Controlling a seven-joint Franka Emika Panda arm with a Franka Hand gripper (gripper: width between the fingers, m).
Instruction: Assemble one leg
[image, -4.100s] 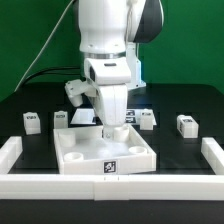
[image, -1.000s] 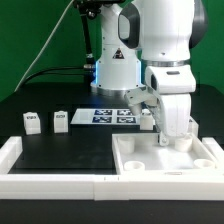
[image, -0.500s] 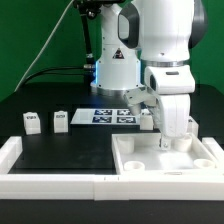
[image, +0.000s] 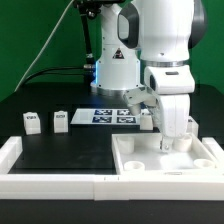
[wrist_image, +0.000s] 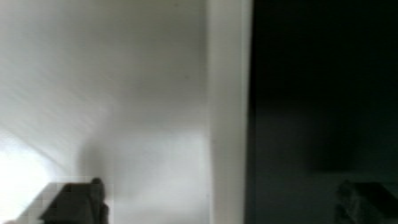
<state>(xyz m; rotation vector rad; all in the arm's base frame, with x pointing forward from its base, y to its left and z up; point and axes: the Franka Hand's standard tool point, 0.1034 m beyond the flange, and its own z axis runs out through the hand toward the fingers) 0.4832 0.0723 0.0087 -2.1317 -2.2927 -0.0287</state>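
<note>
Progress looks slight: no leg is fitted yet. You have four legs standing loose on the desk (image: 70, 150), apart from the tray (image: 119, 155). The fingers (wrist_image: 71, 203) hang low there, seemingly apart around its rim, clamping nothing.

"How does the leg (image: 33, 122) at nine o'clock in the exterior view look?"

"Smooth white plastic, matt, with a printed black-and-white tag. The tray (image: 145, 170) at five o'clock is the same plain white plastic."

"And the table (image: 70, 152)?"

"Black and matt, with no glare. The arm (image: 165, 35) at one o'clock is glossy white plastic, and the marker board (image: 112, 115) looks flat, white and paper-like."
</note>
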